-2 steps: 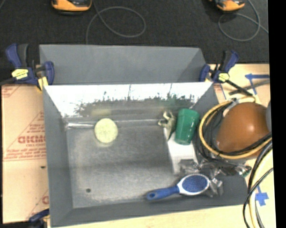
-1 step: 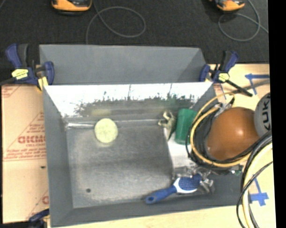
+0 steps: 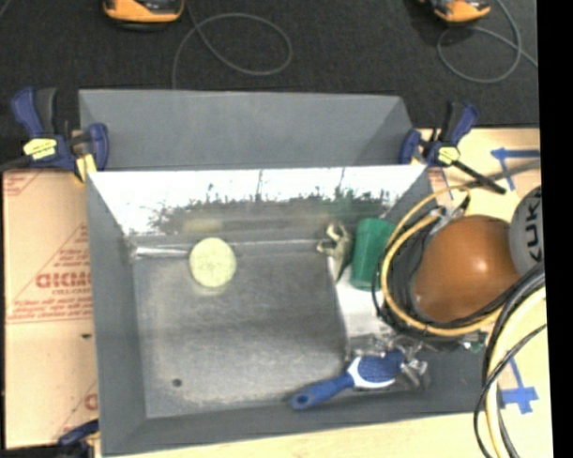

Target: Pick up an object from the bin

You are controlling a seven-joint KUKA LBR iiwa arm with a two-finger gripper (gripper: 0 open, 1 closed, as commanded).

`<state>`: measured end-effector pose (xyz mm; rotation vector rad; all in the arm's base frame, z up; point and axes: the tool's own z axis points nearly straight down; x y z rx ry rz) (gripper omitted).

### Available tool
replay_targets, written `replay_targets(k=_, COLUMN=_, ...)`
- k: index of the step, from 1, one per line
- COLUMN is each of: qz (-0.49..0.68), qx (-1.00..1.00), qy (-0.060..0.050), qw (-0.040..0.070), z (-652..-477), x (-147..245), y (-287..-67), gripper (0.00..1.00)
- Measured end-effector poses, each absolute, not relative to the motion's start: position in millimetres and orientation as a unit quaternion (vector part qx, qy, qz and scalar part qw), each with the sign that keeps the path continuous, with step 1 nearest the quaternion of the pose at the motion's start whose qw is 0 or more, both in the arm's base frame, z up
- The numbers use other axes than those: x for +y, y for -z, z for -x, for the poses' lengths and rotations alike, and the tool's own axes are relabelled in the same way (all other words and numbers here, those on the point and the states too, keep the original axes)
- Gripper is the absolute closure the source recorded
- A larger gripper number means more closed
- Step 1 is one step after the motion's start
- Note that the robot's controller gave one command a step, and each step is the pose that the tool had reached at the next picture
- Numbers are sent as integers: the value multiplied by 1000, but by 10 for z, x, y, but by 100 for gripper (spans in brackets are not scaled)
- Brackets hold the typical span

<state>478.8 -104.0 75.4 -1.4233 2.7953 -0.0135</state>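
My gripper (image 3: 400, 353) is low in the bin's near right corner, mostly hidden under the arm's orange dome. Right below it lies a blue brush (image 3: 353, 381) with a white-topped head; its blue handle points left along the near wall. The gripper sits right at the brush head, and I cannot tell whether they touch. A white block (image 3: 359, 309) lies just left of the gripper. Behind the block stands a green cylinder (image 3: 370, 252).
A small metal piece (image 3: 336, 239) lies left of the green cylinder near the far wall. A pale yellow-green disc (image 3: 213, 263) rests at the far left of the floor. The arm with its dome and looping cables covers the bin's right side.
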Motion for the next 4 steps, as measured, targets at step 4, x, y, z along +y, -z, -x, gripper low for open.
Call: replay_targets(k=4, qz=452, qx=892, qy=0, qw=1, z=-4765, x=-1023, y=-1353, gripper=100)
